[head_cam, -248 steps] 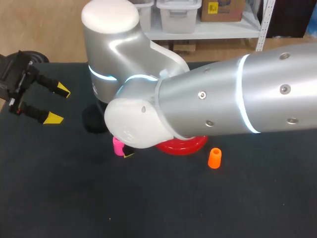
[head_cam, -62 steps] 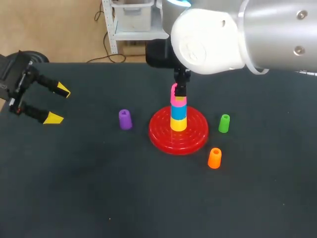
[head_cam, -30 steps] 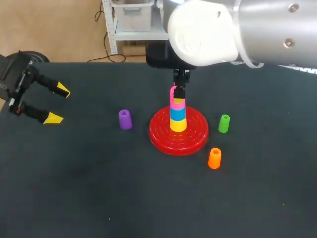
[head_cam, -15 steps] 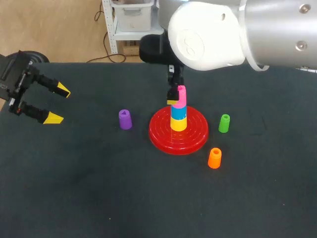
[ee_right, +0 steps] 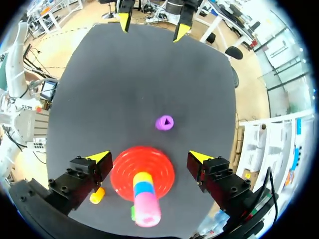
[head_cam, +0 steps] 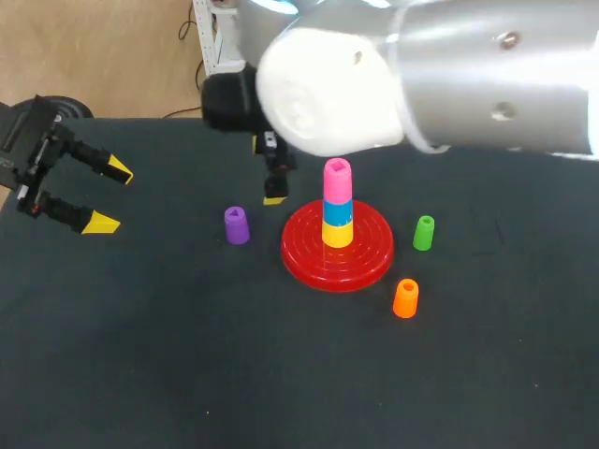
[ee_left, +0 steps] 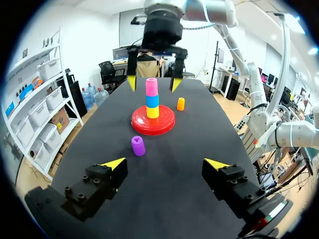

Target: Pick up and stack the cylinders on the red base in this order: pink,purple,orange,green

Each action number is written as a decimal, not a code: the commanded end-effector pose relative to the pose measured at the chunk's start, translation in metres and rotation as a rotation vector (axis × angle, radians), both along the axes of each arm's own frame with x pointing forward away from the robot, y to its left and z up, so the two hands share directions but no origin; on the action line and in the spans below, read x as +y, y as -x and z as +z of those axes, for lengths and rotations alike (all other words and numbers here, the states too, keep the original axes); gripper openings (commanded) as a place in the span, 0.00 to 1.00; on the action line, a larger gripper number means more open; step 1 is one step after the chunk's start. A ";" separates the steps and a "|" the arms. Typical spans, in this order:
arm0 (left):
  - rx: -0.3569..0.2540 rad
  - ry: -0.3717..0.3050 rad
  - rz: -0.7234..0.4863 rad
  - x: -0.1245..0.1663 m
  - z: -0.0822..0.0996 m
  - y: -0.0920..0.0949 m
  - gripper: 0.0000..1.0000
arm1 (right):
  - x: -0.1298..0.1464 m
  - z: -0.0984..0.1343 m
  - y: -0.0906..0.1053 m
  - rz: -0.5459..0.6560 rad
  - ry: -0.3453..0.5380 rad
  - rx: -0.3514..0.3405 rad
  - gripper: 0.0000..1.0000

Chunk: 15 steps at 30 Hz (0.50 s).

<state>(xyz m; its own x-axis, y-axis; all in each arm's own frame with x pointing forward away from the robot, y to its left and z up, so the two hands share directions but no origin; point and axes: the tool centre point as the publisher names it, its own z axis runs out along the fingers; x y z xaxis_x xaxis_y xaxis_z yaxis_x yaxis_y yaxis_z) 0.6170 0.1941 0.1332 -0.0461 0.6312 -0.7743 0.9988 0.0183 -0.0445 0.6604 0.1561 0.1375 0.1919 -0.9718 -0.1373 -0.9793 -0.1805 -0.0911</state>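
Pink cylinder atop the stack on red base; left gripper and right gripper splayed wide, empty

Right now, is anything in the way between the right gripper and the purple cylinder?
Nothing visible. The right gripper is open, and the purple cylinder stands ahead of it with only tabletop between.

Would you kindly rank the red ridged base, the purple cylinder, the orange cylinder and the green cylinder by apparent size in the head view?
1. red ridged base, clearly largest.
2. purple cylinder and orange cylinder look alike, so tied.
3. green cylinder looks slightly slimmer, though the margin is small.
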 end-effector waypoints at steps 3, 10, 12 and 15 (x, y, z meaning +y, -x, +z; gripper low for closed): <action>-0.004 0.002 0.001 0.001 -0.001 0.001 1.00 | 0.031 -0.031 -0.031 0.035 0.042 0.097 1.00; -0.004 0.002 0.001 0.001 -0.001 0.001 1.00 | 0.046 -0.044 -0.029 0.074 0.087 0.100 1.00; -0.004 0.002 0.001 0.001 -0.001 0.001 1.00 | 0.046 -0.047 -0.029 0.073 0.088 0.108 1.00; -0.004 0.002 0.001 0.001 -0.001 0.001 1.00 | 0.044 -0.054 -0.030 0.063 0.095 0.119 1.00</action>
